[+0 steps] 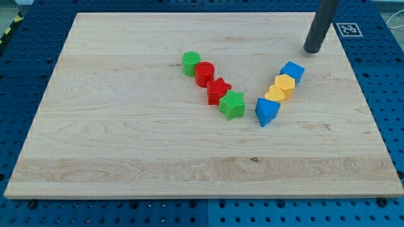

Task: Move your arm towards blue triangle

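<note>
progress: by my reading the approach is not yet finished; my tip (312,51) stands on the far right part of the wooden board (126,145), well apart from the blue triangle (266,111), with nothing touching it.
left to do: a slide toward the near left, down the view, until my tip is just beside the triangle.
blue triangle: right of the board's middle, at the near end of a short slanting row of four blocks.
that row: from far to near, a blue block (292,71) of cube-like shape, a yellow block (285,84), a second yellow block (275,94), then the triangle; neighbours look touching or nearly so.
tip relative to triangle: farther back and to the right; the blue cube-like block and the two yellow ones lie roughly between them, a little left of the straight line.
fingers: there are none to open or close, only a plain dark rod with its end on the board, holding nothing.
risk: a direct path could graze the blue cube-like block or the yellows; passing on their right side looks safer.
other blocks: a separate slanting row to the left, green cylinder (191,64), red cylinder (204,74), red star (218,91), green star (232,104), apart from the triangle.
</note>
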### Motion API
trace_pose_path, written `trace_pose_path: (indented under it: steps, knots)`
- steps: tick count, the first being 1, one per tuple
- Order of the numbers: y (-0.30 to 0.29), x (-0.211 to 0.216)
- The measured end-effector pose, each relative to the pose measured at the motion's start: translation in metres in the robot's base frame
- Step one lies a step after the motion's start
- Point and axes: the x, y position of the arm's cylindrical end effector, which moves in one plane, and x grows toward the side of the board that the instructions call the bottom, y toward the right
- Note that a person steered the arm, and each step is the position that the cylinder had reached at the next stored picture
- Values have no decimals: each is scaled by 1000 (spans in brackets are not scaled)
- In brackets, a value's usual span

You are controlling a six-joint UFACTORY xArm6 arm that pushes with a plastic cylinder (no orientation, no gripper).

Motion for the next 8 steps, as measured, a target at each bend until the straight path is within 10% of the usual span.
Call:
trace_pose_path:
  steps: [8]
  knots:
    - [33, 152]
